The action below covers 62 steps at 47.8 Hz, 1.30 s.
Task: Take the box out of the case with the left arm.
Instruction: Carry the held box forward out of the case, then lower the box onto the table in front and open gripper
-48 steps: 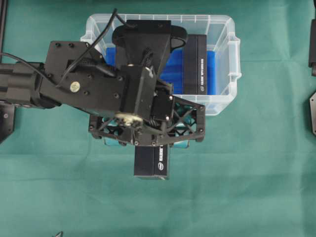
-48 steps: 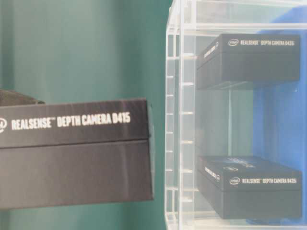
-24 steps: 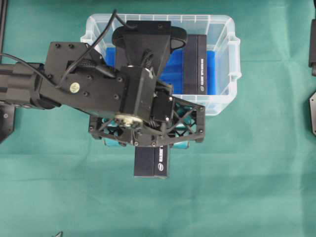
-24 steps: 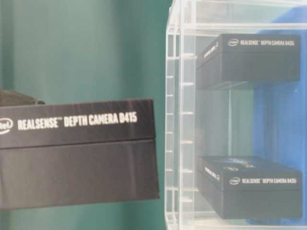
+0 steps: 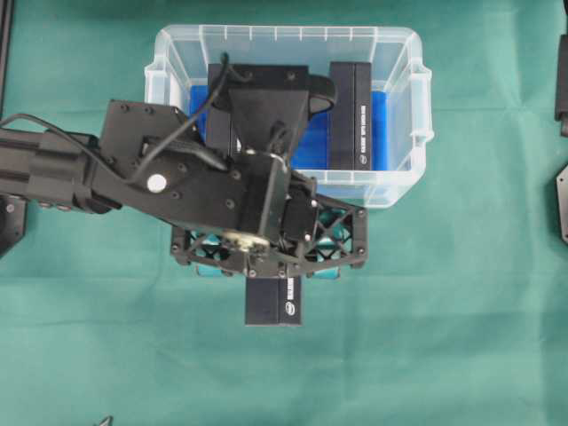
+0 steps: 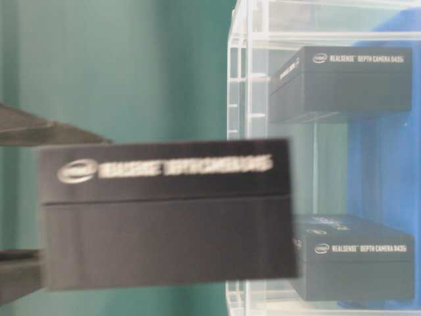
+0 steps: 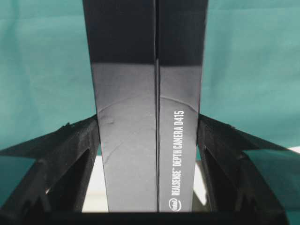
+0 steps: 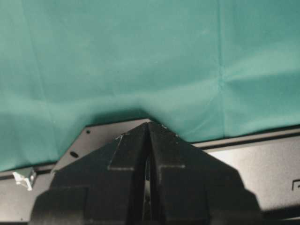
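The left arm (image 5: 133, 177) reaches in from the left edge of the overhead view, its wrist bent so that the left gripper (image 5: 271, 262) points down over the green-covered counter (image 5: 444, 337), just in front of the case (image 5: 404, 115). The gripper's two fingers (image 7: 70, 154) press against the long sides of a black RealSense D415 camera box (image 5: 273, 302), which they hold clear outside the case; the jaws stand about as wide as the box is thick. In the table-level view that box (image 6: 164, 210) is smeared by motion blur, its white lettering hardly legible, and whether it touches the counter cannot be told. From above, most of the held box is hidden under the wrist and gripper frame; only its near end shows. The clear plastic case, with a blue lining on its bottom, holds two more black camera boxes: one (image 5: 351, 115) stands at its right side, another (image 5: 217, 106) is partly covered by the arm's camera mount. The right gripper (image 8: 149, 154) rests with its fingers closed together, holding nothing.
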### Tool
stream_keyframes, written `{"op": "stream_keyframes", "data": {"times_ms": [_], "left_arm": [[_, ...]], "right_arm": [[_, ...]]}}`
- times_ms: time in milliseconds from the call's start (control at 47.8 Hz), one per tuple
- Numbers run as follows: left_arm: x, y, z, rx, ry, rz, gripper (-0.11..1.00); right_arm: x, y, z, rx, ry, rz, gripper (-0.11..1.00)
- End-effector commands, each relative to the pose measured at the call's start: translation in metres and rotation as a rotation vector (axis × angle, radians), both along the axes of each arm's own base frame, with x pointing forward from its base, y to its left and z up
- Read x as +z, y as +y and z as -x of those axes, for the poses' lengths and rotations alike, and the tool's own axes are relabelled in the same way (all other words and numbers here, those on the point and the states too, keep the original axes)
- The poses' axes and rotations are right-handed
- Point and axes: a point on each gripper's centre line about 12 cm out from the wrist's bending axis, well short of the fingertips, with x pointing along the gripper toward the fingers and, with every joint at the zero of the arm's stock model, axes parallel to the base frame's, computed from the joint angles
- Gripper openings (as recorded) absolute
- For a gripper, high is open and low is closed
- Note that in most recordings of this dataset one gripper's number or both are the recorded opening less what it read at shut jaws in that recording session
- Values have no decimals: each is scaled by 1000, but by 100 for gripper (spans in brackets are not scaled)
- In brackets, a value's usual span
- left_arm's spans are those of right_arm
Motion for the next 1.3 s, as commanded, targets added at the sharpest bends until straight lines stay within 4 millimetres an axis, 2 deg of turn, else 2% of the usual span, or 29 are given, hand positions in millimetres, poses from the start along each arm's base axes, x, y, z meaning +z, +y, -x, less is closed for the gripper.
{"op": "stream_keyframes", "data": {"times_ms": [0,397,648,857,983,1276], "left_arm": [[21,-2,9,-9,-83,13,61],[-30,-3,6,1,-27,0,61],[-79,-8,-1,-11,-62,8,61],[-115,-11,4,-2,-56,11,61],[-124,-11,6,-5,-66,14,61],[-126,-11,6,-5,-74,20,61]], "right_arm": [[5,0,0,-4,-17,1,0],[7,0,2,-3,-28,1,0],[6,0,2,-5,-23,1,0],[6,0,2,-7,-24,1,0],[7,0,2,-7,-25,1,0],[7,-1,2,-7,-27,2,0]]}}
